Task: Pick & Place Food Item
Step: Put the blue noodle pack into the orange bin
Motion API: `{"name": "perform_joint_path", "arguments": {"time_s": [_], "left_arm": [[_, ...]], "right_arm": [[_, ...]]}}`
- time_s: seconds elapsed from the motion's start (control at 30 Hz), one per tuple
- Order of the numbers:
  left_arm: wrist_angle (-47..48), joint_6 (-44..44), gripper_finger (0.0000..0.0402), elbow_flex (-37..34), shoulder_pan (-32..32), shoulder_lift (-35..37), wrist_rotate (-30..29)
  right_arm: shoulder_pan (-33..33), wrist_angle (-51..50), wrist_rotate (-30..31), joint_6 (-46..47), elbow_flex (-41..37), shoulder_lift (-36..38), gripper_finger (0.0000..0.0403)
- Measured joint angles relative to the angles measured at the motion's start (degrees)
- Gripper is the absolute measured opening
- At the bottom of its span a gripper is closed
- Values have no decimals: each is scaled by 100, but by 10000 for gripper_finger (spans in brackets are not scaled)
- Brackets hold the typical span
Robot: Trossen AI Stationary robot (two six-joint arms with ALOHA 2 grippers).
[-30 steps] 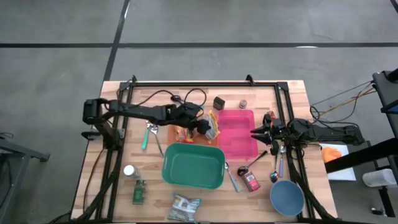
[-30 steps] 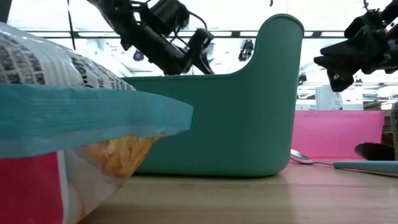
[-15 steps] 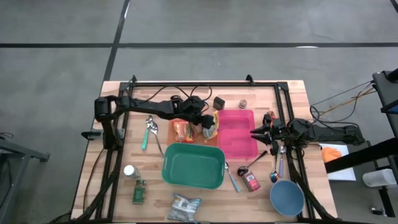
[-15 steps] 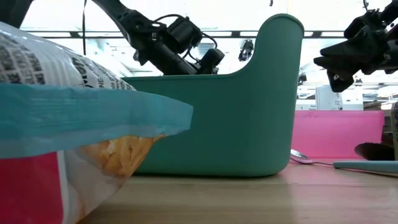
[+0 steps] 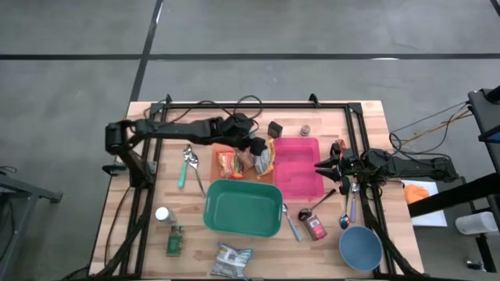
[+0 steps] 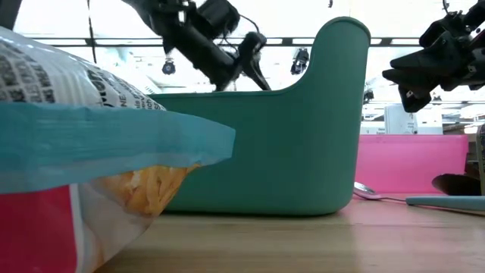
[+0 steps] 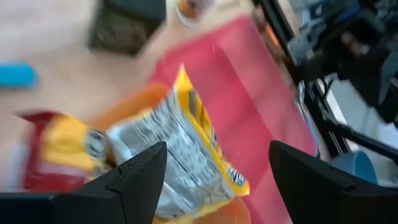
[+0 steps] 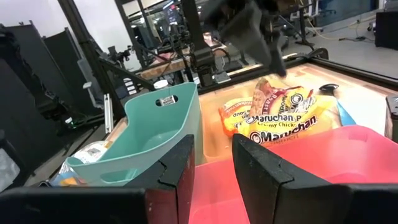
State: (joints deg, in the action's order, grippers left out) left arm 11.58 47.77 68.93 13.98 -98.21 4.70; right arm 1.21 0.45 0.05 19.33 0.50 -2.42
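Observation:
Three noodle packets lie side by side in an orange tray point(image 5: 244, 173): a red-and-yellow one point(image 5: 228, 163) point(image 7: 56, 152), a pinkish-brown one and a silver one with a yellow edge point(image 5: 267, 158) point(image 7: 180, 155). My left gripper point(image 5: 255, 148) point(image 7: 217, 152) hovers open above the silver packet and touches nothing. The pink tray point(image 5: 297, 166) lies just right of the packets. My right gripper point(image 5: 323, 165) point(image 8: 213, 171) waits at the tray's right side, level, with a small gap between its fingers and nothing in it.
A teal bin point(image 5: 242, 207) point(image 6: 303, 136) stands near of the packets. A chip bag point(image 5: 232, 259) lies at the near edge. A blue bowl point(image 5: 361, 247), a red can point(image 5: 316, 228) and spoons lie at the near right. A black box point(image 5: 276, 128) and a small jar point(image 5: 305, 129) stand at the far side.
My left gripper has risen above the packets and drawn a little toward the table's far edge, staying open. The silver packet has shifted and turned.

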Motion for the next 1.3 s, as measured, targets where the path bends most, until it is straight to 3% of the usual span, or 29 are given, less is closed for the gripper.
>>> {"name": "perform_joint_path", "arguments": {"time_s": [0.1,0.43,0.57,0.8,0.97,1.3], "left_arm": [[319,-184,283,71,0,350,-359],[1191,-389,283,-120,-59,1367,-742],[1428,-273,283,-168,-336,1656,-1394],[2008,659,283,-168,-1052,1864,-2711],[2472,1501,283,-173,-1424,1864,-2720],[3275,1725,283,-24,-2415,1878,-2378]], "right_arm": [[0,-1,0,0,0,0,107],[0,-2,0,0,-1,0,107],[0,-2,0,0,0,0,107],[-2,0,0,0,1,0,107],[-2,0,0,0,1,0,107],[-2,0,0,0,0,0,107]]}}
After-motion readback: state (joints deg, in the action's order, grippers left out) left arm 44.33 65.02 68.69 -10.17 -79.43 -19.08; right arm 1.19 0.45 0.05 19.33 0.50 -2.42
